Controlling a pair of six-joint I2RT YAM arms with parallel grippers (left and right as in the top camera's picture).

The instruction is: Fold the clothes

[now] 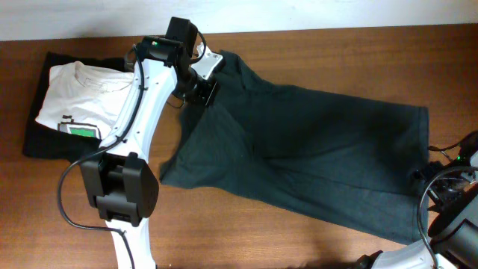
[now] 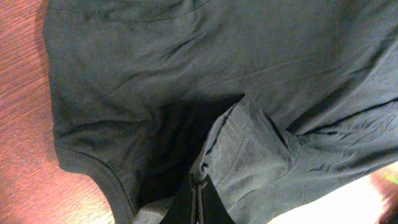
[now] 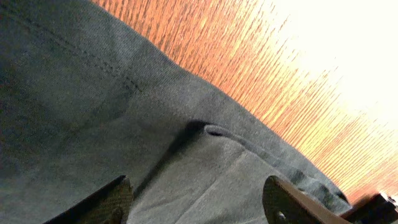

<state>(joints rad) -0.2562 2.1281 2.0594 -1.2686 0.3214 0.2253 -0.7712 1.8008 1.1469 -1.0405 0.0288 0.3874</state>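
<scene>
Overhead, the T-shirt (image 1: 314,149) lies across the middle and right of the table (image 1: 373,45), mostly flat but rumpled at its far-left end. There the left gripper (image 1: 200,86) is closed on a pinch of the cloth. Its wrist view shows the fingertips (image 2: 211,208) pressed together with a raised ridge of fabric caught between them.

At the right end the right gripper (image 1: 433,173) sits at the hem with its jaws apart. A fold of cloth lies between its fingers (image 3: 115,199), and nothing is clamped.

To my eye the step is getting both ends held for a fold. It would go best if the right jaws bite well past the hem stitching before any lift. Both ends should then rise together, so the cloth is taut. The white tee (image 1: 75,97) on its black garment (image 1: 33,142) lies near on the left, so the carried cloth should be kept off it.
</scene>
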